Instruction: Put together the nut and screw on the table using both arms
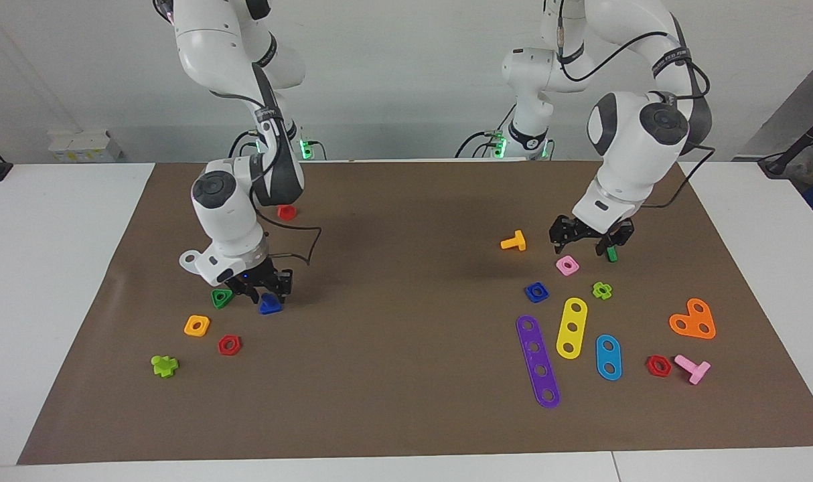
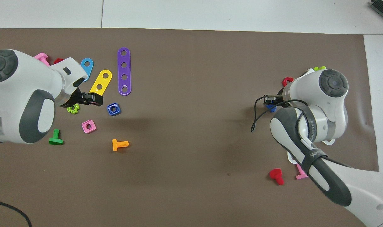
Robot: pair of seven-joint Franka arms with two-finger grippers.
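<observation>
We see the right end effector down on the screw; its grip we cannot tell. The left end effector, spread wide, hangs above the pink nut, with the nut nearer to the robots.

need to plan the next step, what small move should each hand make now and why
Probably the right hand should close on the screw, since it is down at the mat with its fingers right at the blue triangular head. The left hand hangs over the pink nut, so it likely has to shift toward the nut, which lies untouched beside it.
</observation>
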